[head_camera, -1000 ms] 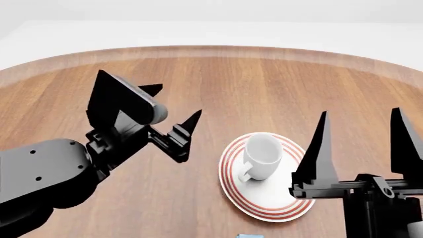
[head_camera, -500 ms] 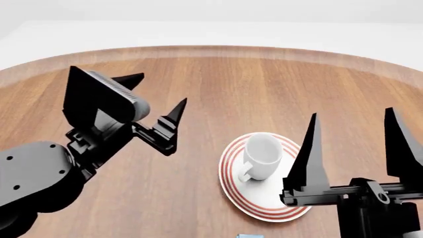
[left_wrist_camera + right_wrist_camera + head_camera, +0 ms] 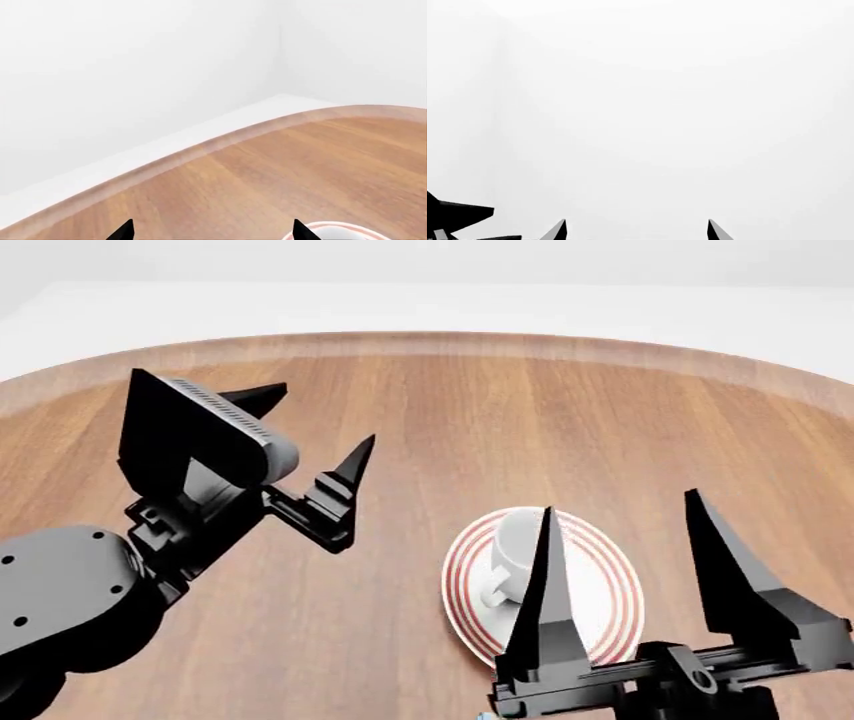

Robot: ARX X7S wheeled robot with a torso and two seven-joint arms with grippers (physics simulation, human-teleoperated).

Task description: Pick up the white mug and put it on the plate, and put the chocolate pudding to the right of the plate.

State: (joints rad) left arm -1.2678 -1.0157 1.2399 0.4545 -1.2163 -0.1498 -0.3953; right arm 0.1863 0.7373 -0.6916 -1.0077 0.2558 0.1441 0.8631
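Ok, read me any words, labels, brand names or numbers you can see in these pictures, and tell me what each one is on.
No readable text in any view.
White mug: plain, no lettering.
Plate: only red rings, no words.
Left gripper and right gripper: plain black, no markings visible.
Small blue sliver at the head view's bottom edge: too little shows to read anything.

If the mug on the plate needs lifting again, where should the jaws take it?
Probably across the rim and wall of the white mug, from straight above: it stands upright on the plate with its mouth open upward. Its handle points toward the robot, so close side to side, clear of it.
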